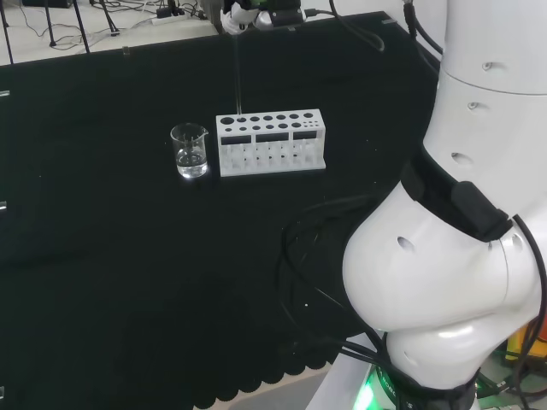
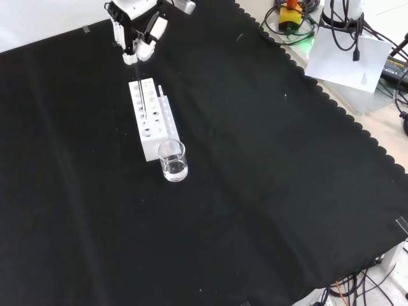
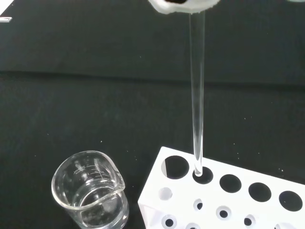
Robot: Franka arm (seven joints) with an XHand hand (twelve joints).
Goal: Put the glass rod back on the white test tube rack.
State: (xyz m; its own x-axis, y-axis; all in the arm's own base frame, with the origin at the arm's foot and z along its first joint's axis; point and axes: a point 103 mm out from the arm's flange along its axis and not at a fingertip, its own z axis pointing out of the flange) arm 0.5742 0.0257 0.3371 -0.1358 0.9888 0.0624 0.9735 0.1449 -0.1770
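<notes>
The glass rod (image 3: 197, 95) hangs upright from the hand (image 3: 183, 5), and its lower tip is just over a hole near one end of the white test tube rack (image 3: 248, 188). In the front view the hand (image 2: 137, 29) is above the rack's far end (image 2: 148, 121), its fingers curled round the top of the rod (image 2: 139, 86). In the head view the hand (image 1: 248, 15) is at the top edge, and the thin rod (image 1: 238, 81) runs down to the left end of the rack (image 1: 270, 141).
A small clear glass beaker (image 1: 190, 151) with some clear liquid stands just left of the rack in the head view, and in front of it in the front view (image 2: 173, 160). The arm's white links (image 1: 453, 222) stand at the right. Black cables (image 1: 316, 256) lie on the cloth.
</notes>
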